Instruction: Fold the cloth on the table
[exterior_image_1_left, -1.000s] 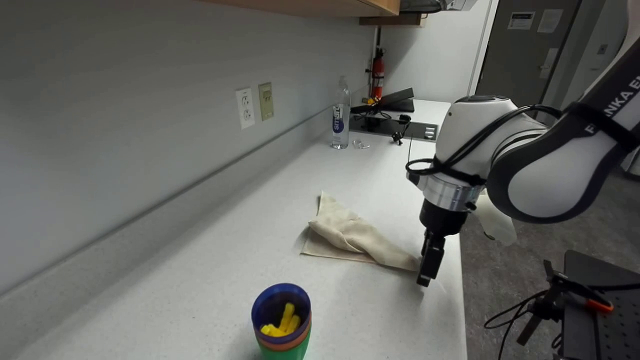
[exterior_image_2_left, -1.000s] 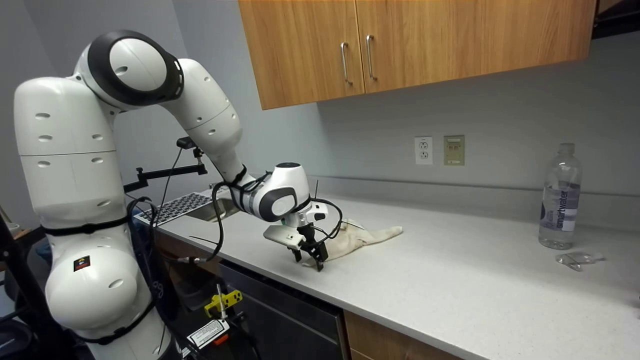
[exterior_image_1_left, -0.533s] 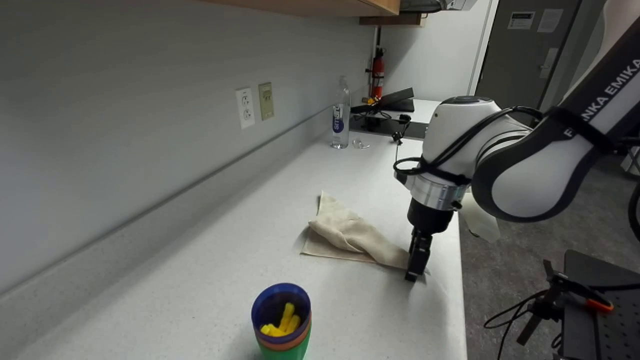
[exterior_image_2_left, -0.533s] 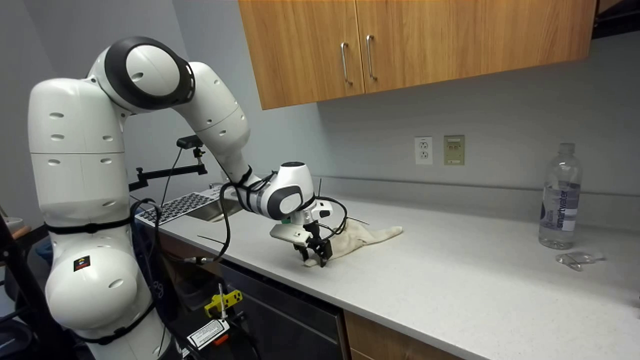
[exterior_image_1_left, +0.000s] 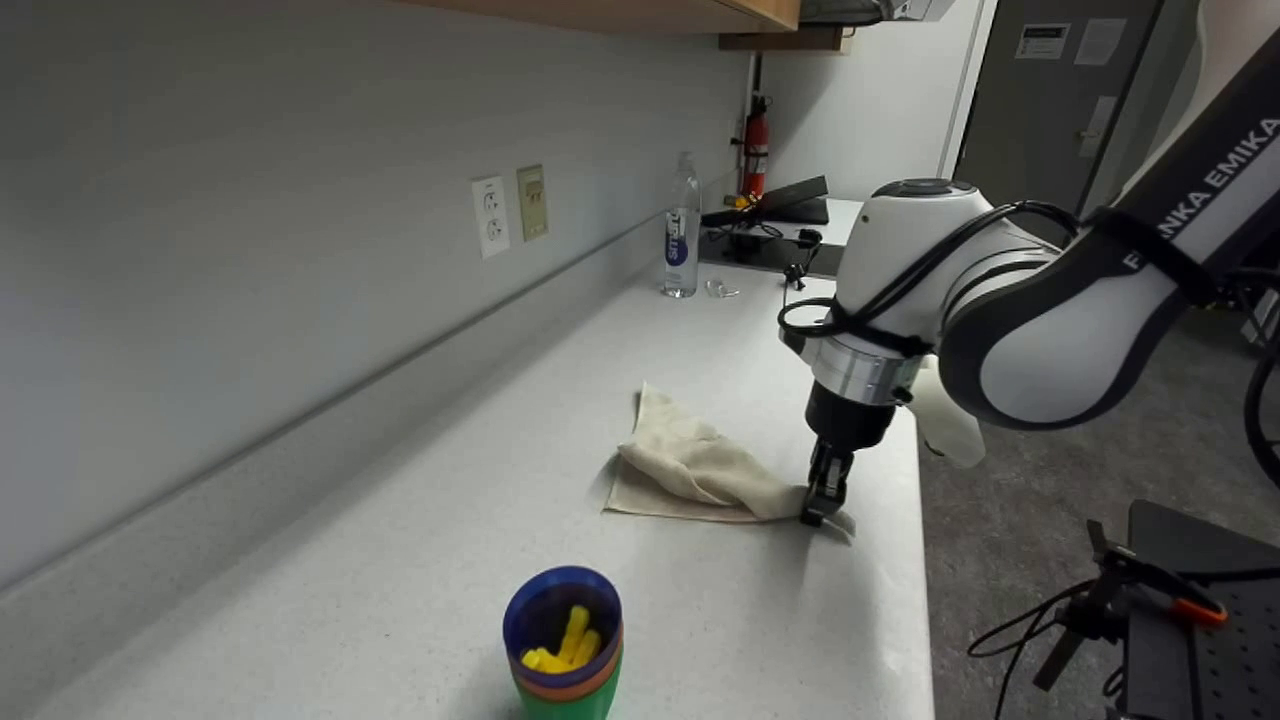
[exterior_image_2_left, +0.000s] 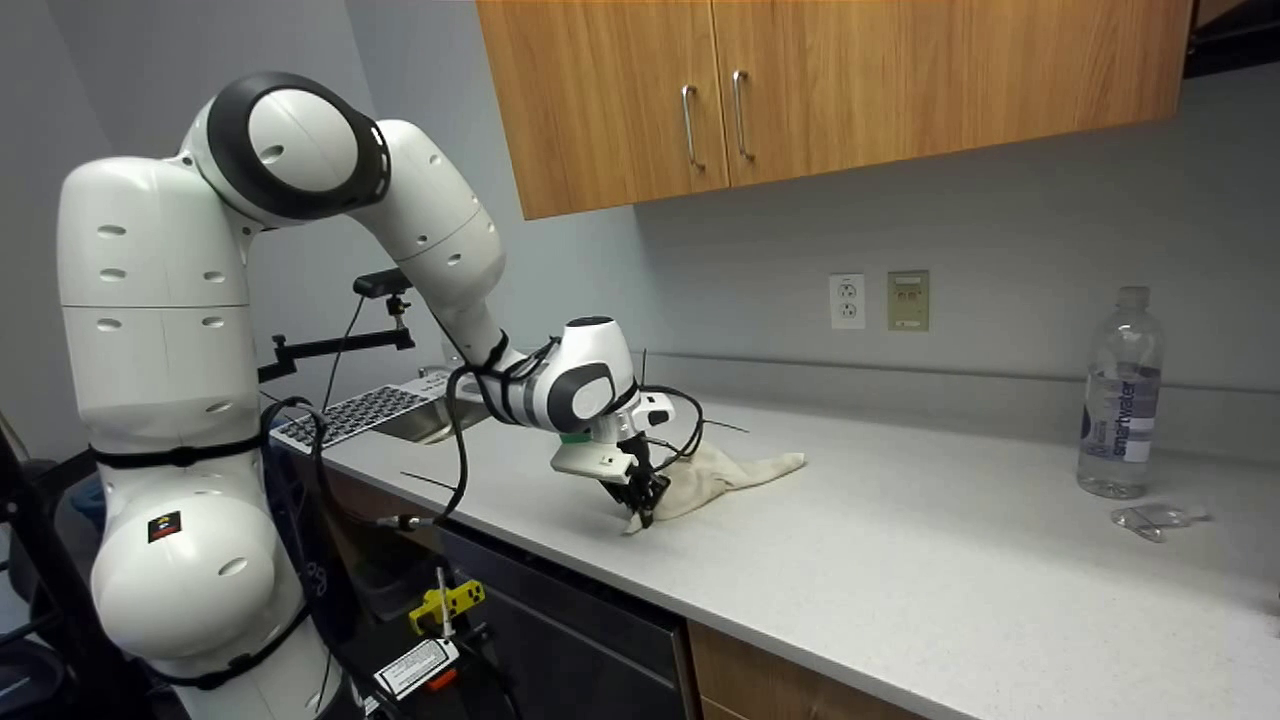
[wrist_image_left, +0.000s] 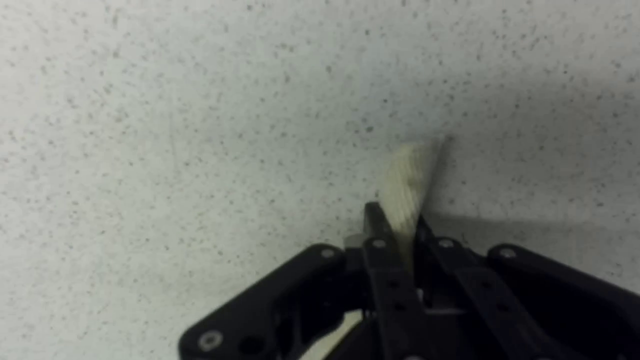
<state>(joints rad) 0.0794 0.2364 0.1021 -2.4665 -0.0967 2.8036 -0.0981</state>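
Observation:
The beige cloth (exterior_image_1_left: 695, 468) lies crumpled and partly folded over itself on the white table (exterior_image_1_left: 400, 590). In both exterior views my gripper (exterior_image_1_left: 818, 512) is down at the end of the cloth (exterior_image_2_left: 700, 486) nearest the table's front edge. A narrow tip of cloth (wrist_image_left: 404, 182) is pinched between the fingers in the wrist view and sticks out beyond them. My gripper (wrist_image_left: 398, 215) is shut on this bunched tip, low over the tabletop. The arm hides part of the cloth in an exterior view.
A stack of cups (exterior_image_1_left: 563, 640), blue on top with yellow pieces inside, stands on the counter. A water bottle (exterior_image_2_left: 1120, 400) and a small clear plastic item (exterior_image_2_left: 1155, 520) stand farther along. Wooden cabinets (exterior_image_2_left: 850, 80) hang above; a grey wall backs the counter.
My gripper has shifted only slightly at the cloth's end, and its fingers have closed from wide apart. The cloth's near tip is now bunched between them.

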